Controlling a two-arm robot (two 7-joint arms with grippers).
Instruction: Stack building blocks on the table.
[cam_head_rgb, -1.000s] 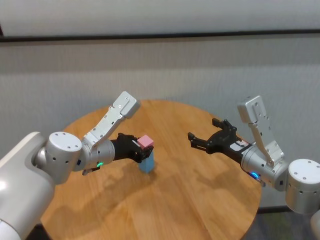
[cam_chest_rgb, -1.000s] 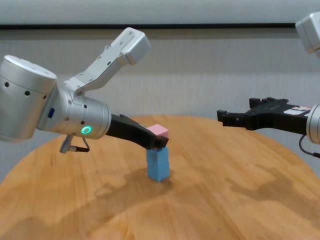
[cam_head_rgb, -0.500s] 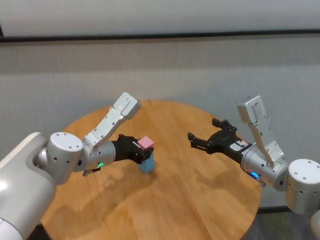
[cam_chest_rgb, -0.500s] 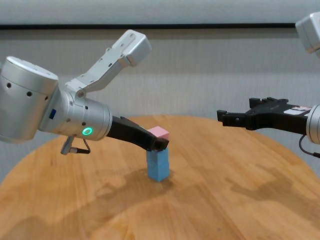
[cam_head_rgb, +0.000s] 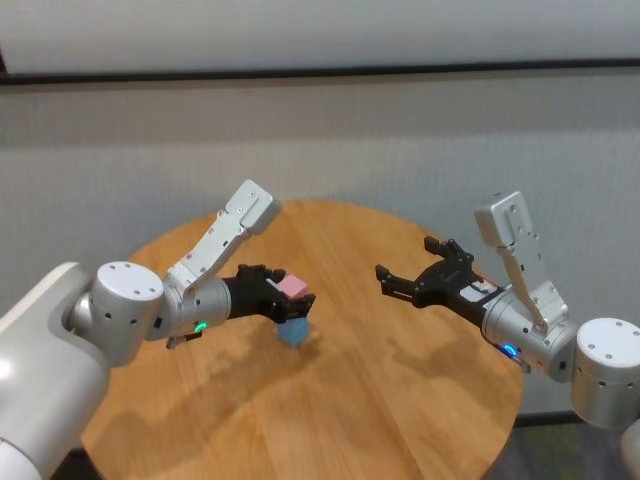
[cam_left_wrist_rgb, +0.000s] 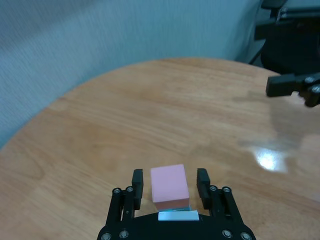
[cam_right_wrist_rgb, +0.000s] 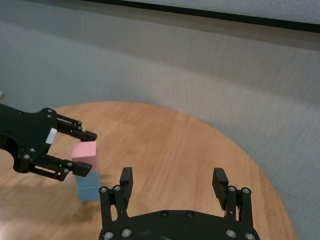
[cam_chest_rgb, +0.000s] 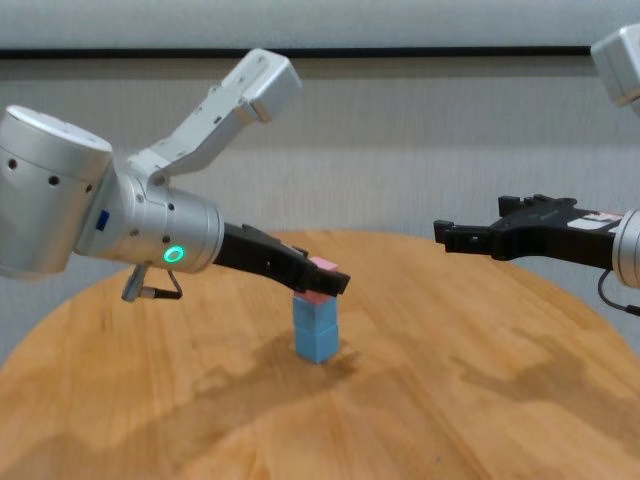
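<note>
Left gripper (cam_head_rgb: 292, 292) releases the pink block (cam_head_rgb: 293, 286) over two stacked blue blocks (cam_chest_rgb: 316, 327) (right gripper (cam_head_rgb: 404, 285) spread, idle)

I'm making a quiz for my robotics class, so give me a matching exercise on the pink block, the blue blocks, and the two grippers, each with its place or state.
Column one:
1. pink block
2. blue blocks
3. left gripper
4. right gripper

Column two:
A. open in the air, holding nothing
B. stacked on the table
C. on top of the stack
D. fingers either side of the pink block

Pairs: 1-C, 2-B, 3-D, 4-A
</note>
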